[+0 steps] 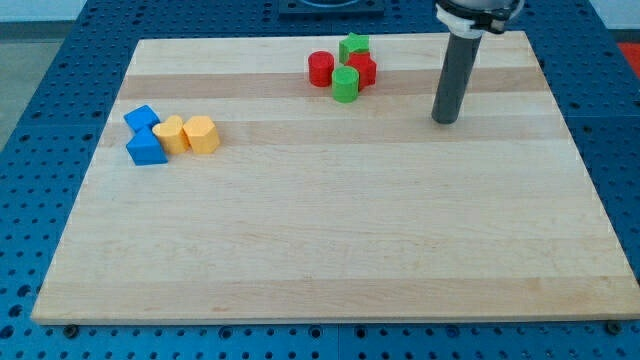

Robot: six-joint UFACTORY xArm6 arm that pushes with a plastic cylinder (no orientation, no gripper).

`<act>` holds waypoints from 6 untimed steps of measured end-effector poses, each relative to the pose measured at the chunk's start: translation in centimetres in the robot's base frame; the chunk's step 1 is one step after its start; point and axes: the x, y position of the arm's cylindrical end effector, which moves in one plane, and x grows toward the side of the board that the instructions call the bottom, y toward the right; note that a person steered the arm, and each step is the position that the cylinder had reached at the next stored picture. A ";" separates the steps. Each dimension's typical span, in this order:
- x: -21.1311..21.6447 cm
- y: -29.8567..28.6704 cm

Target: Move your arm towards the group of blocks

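Note:
My tip (444,120) rests on the wooden board (330,250) at the view's upper right. A group of blocks lies to its left near the view's top: a red cylinder (321,69), a green star-shaped block (354,46), a red block (362,69) and a green cylinder (345,85). The tip stands apart from them, to the right of the green cylinder and slightly lower. A second group lies at the view's left: two blue blocks (142,119) (146,148) and two yellow blocks (172,134) (202,134), touching in a row.
The board sits on a blue perforated table (60,60). The rod's white and black mount (478,12) shows at the view's top right.

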 end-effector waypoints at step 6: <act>-4.4 -7.6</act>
